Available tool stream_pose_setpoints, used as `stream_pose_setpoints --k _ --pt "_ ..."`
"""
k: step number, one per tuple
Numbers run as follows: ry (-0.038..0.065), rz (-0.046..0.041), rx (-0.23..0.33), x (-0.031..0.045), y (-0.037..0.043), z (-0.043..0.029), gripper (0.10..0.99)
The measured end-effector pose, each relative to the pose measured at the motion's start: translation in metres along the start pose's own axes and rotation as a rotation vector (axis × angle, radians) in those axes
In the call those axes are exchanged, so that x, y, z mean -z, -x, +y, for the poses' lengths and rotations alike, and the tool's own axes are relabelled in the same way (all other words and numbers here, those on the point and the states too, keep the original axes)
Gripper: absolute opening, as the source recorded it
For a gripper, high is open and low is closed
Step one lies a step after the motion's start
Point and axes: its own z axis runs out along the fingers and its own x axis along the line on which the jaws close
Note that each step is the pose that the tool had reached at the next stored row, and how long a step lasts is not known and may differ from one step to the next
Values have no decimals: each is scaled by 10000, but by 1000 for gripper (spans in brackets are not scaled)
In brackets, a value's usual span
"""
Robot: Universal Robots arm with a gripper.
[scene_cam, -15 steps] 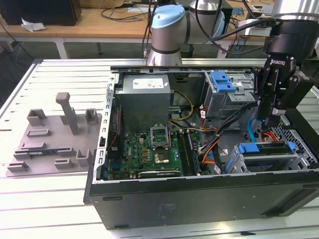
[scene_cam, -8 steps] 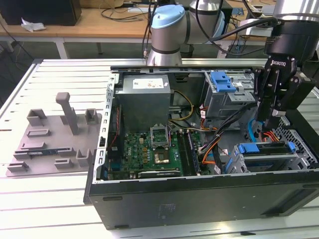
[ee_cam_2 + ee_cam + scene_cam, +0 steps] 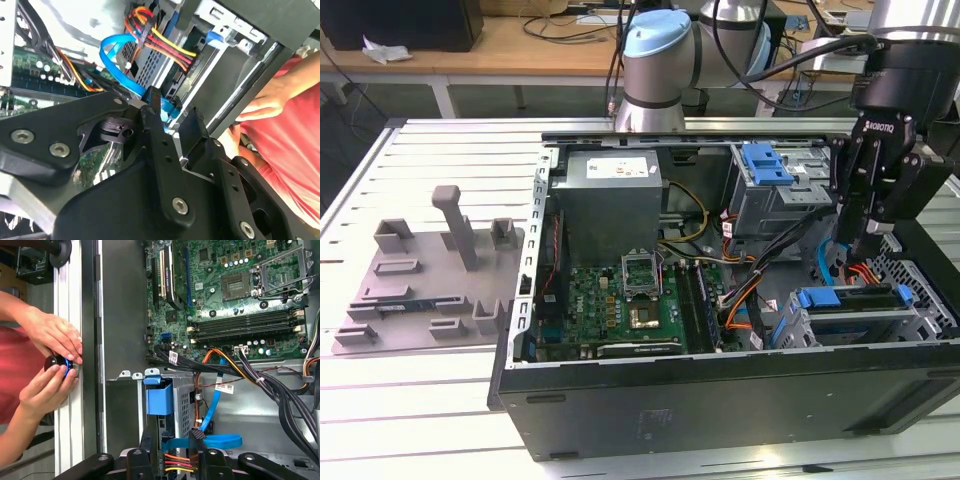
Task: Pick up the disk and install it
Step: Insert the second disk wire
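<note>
The disk (image 3: 850, 298) stands on edge in the metal drive cage (image 3: 920, 322) at the near corner of the open computer case, on the exterior view's right; its blue rails show along the edge. In the first wrist view a blue rail end (image 3: 159, 397) sticks out of that cage. My gripper (image 3: 868, 245) hangs just above the cage and is partly closed, its black fingers (image 3: 146, 447) still apart. The second wrist view has the gripper (image 3: 172, 120) over blue and coloured cables (image 3: 150, 42).
The motherboard (image 3: 620, 300), power supply (image 3: 610, 205) and a second drive cage with a blue bracket (image 3: 765, 165) fill the case. A grey holder with a post (image 3: 430, 280) lies on the exterior view's left. A person's hands (image 3: 50, 360) hold a black knob beside the case wall.
</note>
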Motion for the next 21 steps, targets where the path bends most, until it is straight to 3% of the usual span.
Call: stream_pose_setpoints --k 1,5,7,13,21 --pt "-278 -55 -132 0 0 0 420" --pt "-279 -57 -149 -1 -1 3 420" --pt "-255 -58 -188 12 -9 8 420" --pt "-48 -53 -276 74 -50 11 420" --pt "38 -57 -444 58 -82 18 420"
